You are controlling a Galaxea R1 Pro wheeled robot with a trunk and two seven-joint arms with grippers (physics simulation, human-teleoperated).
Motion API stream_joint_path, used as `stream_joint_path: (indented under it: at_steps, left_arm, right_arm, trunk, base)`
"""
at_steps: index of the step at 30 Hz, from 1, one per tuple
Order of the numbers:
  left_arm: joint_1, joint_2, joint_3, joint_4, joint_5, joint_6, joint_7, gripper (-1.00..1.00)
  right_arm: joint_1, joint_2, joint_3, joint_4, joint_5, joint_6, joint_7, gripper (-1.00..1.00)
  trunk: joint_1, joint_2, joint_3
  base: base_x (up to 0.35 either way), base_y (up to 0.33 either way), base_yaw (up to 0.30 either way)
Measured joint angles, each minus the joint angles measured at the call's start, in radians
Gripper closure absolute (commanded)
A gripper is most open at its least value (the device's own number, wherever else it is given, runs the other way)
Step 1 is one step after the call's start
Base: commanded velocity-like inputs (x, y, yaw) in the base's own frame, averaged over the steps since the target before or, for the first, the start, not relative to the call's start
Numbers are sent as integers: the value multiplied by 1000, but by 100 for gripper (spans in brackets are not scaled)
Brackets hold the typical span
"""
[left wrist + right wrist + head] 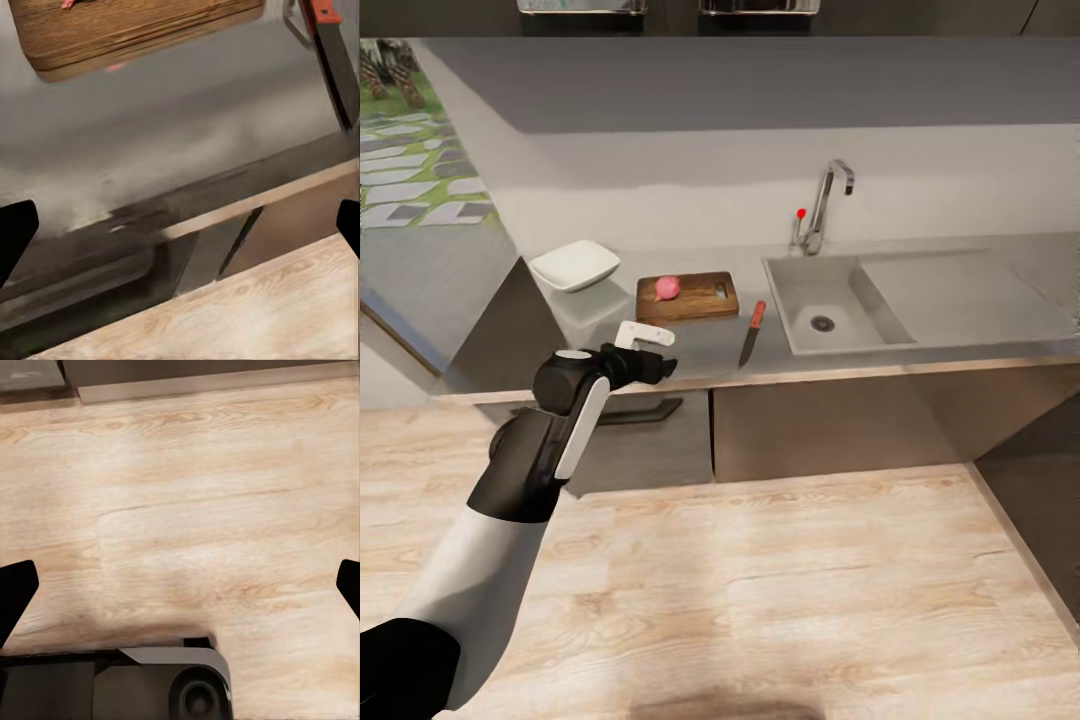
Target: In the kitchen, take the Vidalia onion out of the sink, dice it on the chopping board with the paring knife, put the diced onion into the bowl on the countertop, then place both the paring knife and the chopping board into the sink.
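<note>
The pinkish-red Vidalia onion [667, 288] rests on the left part of the dark brown chopping board [695, 297], which lies on the grey countertop [700, 345]. The paring knife [752, 333] lies on the counter between the board and the sink [805, 290], with its reddish handle pointing away from me. The steel basin holds nothing. A white bowl [575, 265] stands left of the board. My left gripper [658, 352] hangs open above the counter's front edge, short of the board. The left wrist view shows the board [135, 30] and the knife [334, 52] ahead. My right gripper [180, 592] is open above the wooden floor.
A chrome faucet [825, 205] with a red knob [801, 213] stands behind the basin, and the flat drainboard [960, 295] lies to its right. Dark cabinets with a bar handle [640, 410] sit under the counter. My own base [150, 682] appears beneath the right gripper.
</note>
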Motion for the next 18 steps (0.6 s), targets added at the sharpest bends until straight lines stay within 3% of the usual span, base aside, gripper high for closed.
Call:
stream_joint_path:
  at_steps: [6, 9, 12, 18]
  left_arm:
    - [0, 1, -1, 19, 3, 1, 0, -100]
    - [0, -2, -4, 106, 5, -1, -1, -100]
    - [0, -3, -5, 129, 6, -1, -2, -100]
    - [0, -7, -7, 217, 8, -1, -5, -100]
  right_arm:
    - [0, 0, 1, 0, 0, 0, 0, -100]
    - [0, 0, 1, 0, 0, 0, 0, -100]
    - [0, 0, 1, 0, 0, 0, 0, -100]
    - [0, 0, 0, 0, 0, 0, 0, -100]
  trunk:
    - [0, 0, 0]
    - [0, 0, 0]
    - [0, 0, 0]
    - [-1, 0, 0]
  base:
    - [-331, 0, 0]
    - [-331, 0, 0]
    - [-294, 0, 0]
    - [-52, 0, 0]
